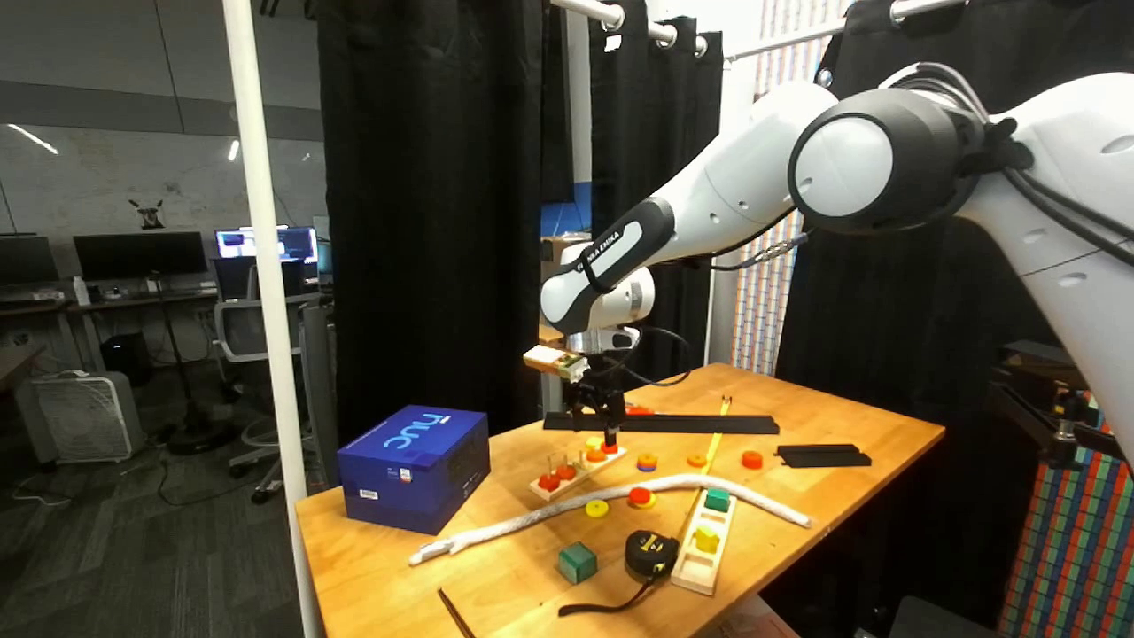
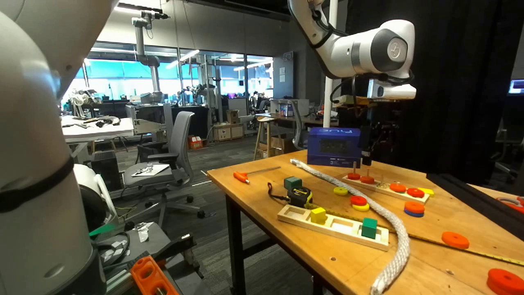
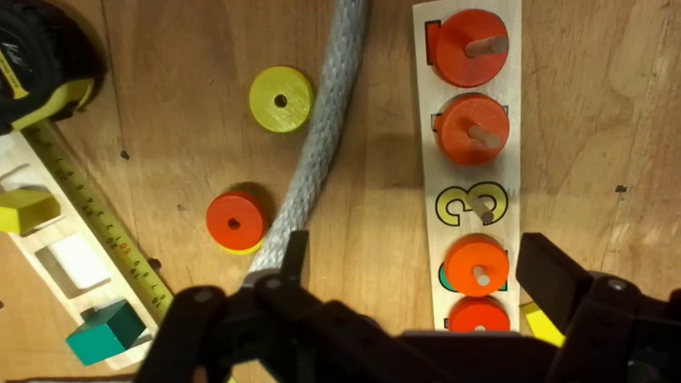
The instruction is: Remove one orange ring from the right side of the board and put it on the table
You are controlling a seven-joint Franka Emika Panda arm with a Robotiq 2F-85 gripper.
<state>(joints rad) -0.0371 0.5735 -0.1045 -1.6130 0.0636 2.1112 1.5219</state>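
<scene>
Table, lower centre of an exterior view: light wooden top, the intended destination. Board, right side of the wrist view: pegged strip bearing orange-red rings at four stations, middle peg bare. Gripper, bottom of the same frame: spread wide, nothing in its grasp. Orange ring, lower right: seated on the board, a likely target; grasping, lifting off and setting down appear to remain. Loose orange ring, right of an exterior view: on the table, origin not shown, hence no proof of completion.
</scene>
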